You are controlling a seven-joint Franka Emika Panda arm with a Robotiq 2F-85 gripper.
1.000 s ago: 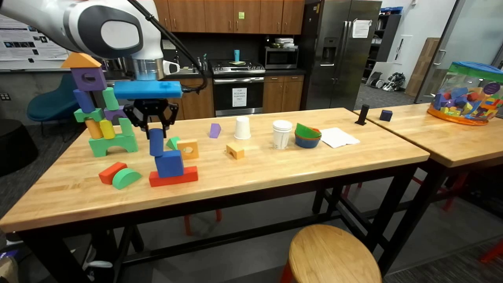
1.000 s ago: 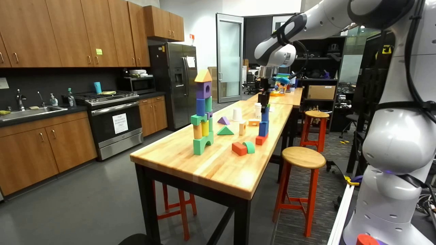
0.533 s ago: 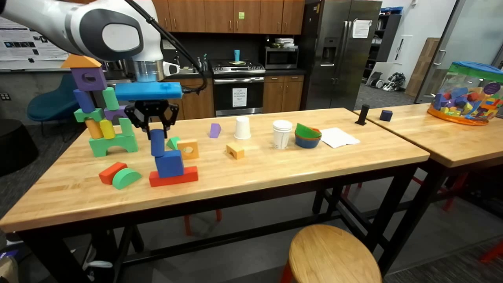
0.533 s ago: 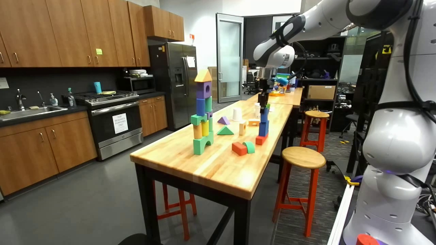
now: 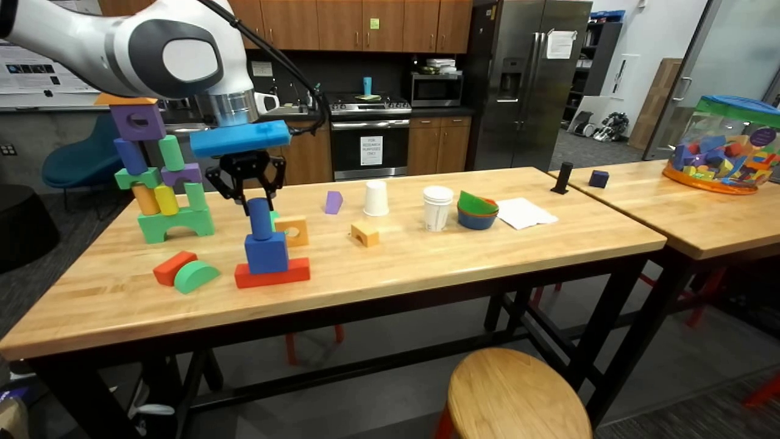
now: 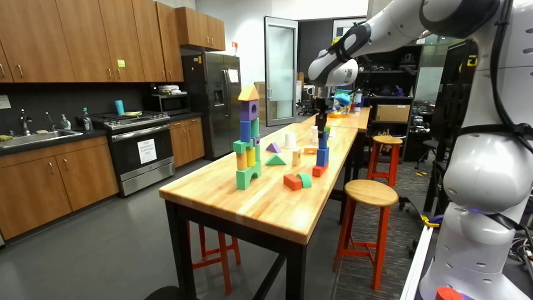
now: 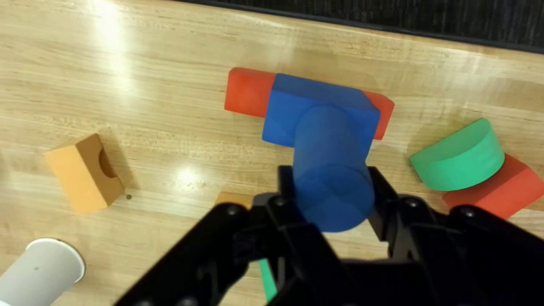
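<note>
Blue cylinder: standing nearly upright on top of the blue block, apparently touching it; gripped by its upper end, probably to leave the base free.
Gripper: pinching the cylinder from opposite sides, aimed downward, likely for clearance above the pieces beneath.
Blue block: set on the long red block, leaving both its ends exposed; seemingly a flat seat for the cylinder.
Long red block: laid flat on the surface near an edge, presumably as the widest footing.
Green half-round: lying just beside a shorter red block, supporting nothing.
Orange holed block: standing near the blue block, bearing no load.
Tower: raised on a green arch, probably for a broad base; topped by an orange triangle, a peak unlikely to bear more.
Paper cup: apparently upside down, likely steadier on its wide rim.
</note>
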